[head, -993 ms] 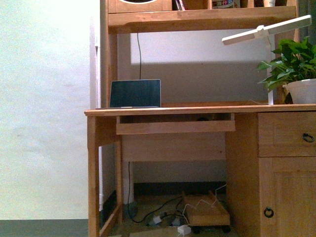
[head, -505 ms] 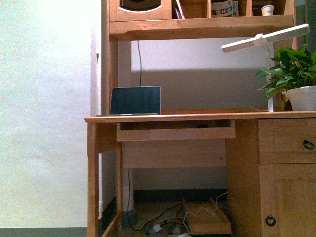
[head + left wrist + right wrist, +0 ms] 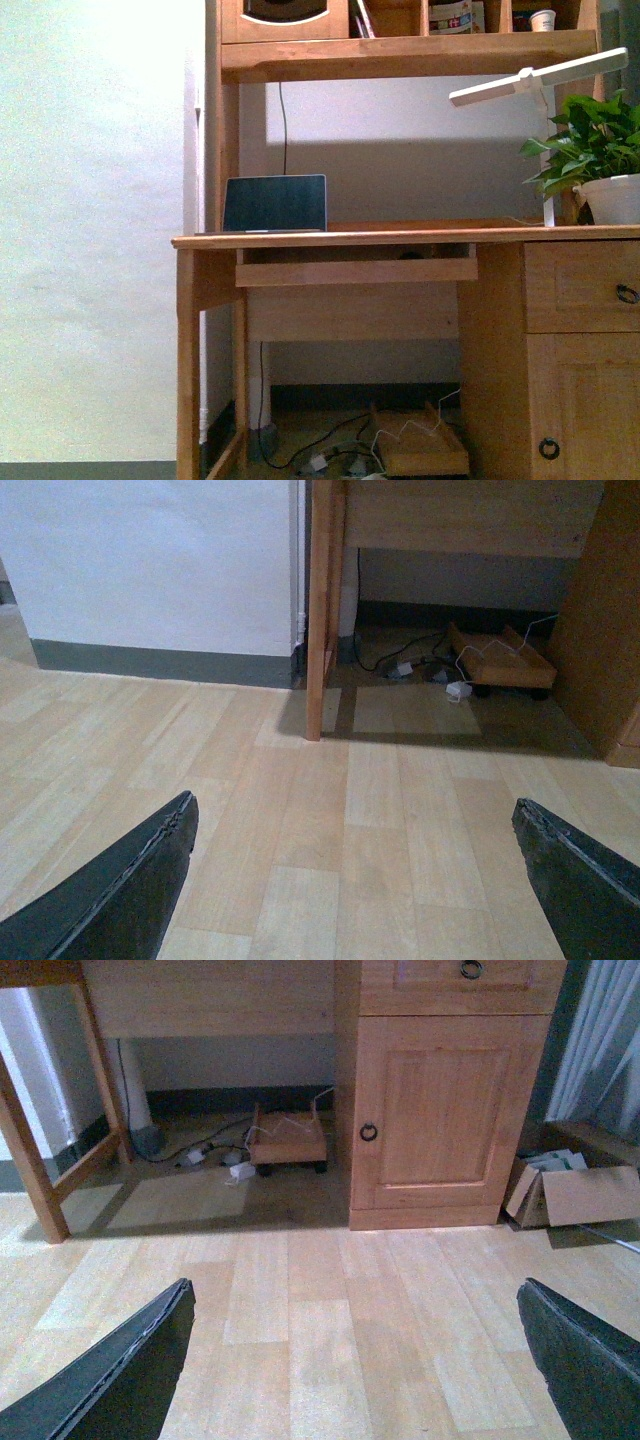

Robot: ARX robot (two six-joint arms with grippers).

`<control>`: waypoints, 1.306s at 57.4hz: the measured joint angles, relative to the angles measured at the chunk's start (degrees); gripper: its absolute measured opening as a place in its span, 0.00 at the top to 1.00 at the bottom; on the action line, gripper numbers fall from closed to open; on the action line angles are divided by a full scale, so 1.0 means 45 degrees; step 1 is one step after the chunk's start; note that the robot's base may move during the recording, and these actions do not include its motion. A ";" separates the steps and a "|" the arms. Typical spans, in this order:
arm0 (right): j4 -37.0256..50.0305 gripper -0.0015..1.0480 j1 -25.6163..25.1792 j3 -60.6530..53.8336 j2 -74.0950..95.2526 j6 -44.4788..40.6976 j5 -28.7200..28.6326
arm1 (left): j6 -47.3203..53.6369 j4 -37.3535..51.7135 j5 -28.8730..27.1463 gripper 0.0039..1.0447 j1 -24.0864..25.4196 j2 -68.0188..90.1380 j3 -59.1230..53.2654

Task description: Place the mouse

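Note:
I cannot make out the mouse for certain. A small dark lump (image 3: 410, 254) shows in the gap above the pull-out keyboard tray (image 3: 356, 270) of the wooden desk (image 3: 400, 237), too small to identify. My left gripper (image 3: 355, 815) is open and empty, low over the wood floor in front of the desk's left leg (image 3: 318, 610). My right gripper (image 3: 357, 1295) is open and empty over the floor in front of the desk's cupboard door (image 3: 440, 1110). Neither arm shows in the front view.
A laptop (image 3: 275, 204) stands open on the desk's left end. A white lamp (image 3: 540, 78) and a potted plant (image 3: 598, 165) are at its right. Cables and a low wooden trolley (image 3: 500, 660) lie under the desk. A cardboard box (image 3: 575, 1192) lies by the cupboard.
The front view has risen: the desk sits lower in the picture and more of the upper shelf shows. Most of that shift came in the first half second.

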 joint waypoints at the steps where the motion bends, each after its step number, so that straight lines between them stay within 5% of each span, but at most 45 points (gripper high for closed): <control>1: 0.0000 0.07 0.0000 0.0000 0.0000 0.0000 0.0000 | 0.0000 0.0000 0.0000 0.07 0.0000 0.0000 0.0000; 75: 0.0000 0.07 0.0000 0.0000 0.0000 0.0000 -0.0010 | 0.0000 0.0000 -0.0005 0.07 0.0000 0.0000 0.0000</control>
